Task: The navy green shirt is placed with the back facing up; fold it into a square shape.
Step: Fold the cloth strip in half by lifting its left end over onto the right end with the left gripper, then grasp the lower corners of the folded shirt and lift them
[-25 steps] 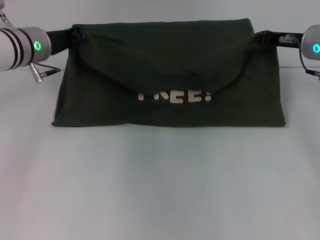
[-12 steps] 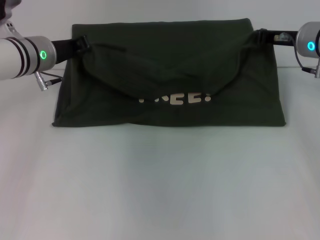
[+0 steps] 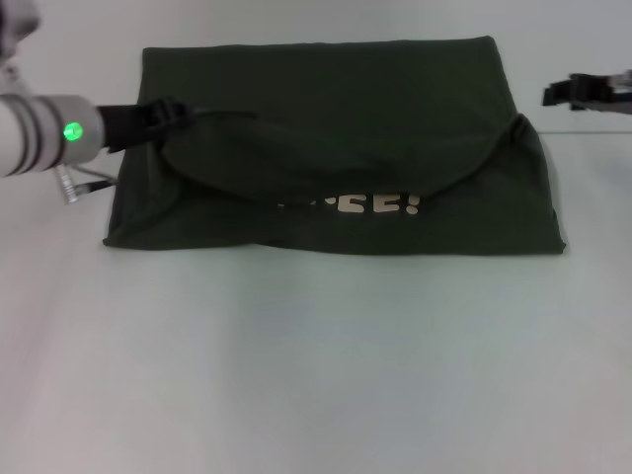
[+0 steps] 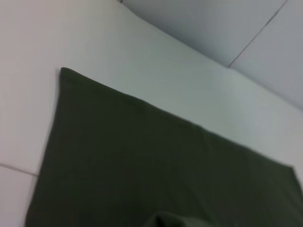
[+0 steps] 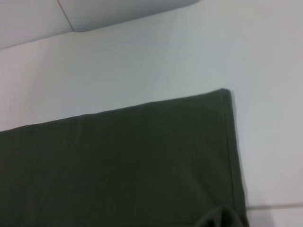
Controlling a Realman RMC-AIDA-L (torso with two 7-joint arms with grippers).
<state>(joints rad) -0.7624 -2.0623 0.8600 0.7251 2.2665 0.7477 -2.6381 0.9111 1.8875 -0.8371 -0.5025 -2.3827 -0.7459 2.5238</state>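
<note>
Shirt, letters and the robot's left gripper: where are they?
navy green shirt (image 3: 336,89), head view, plain far part.
pale lettering (image 3: 380,204), head view, middle letters.
left gripper (image 3: 166,111), head view, tip at the shirt's fold.

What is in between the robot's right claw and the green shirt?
Nothing: in the head view only bare white table separates the right gripper from the navy green shirt.
</note>
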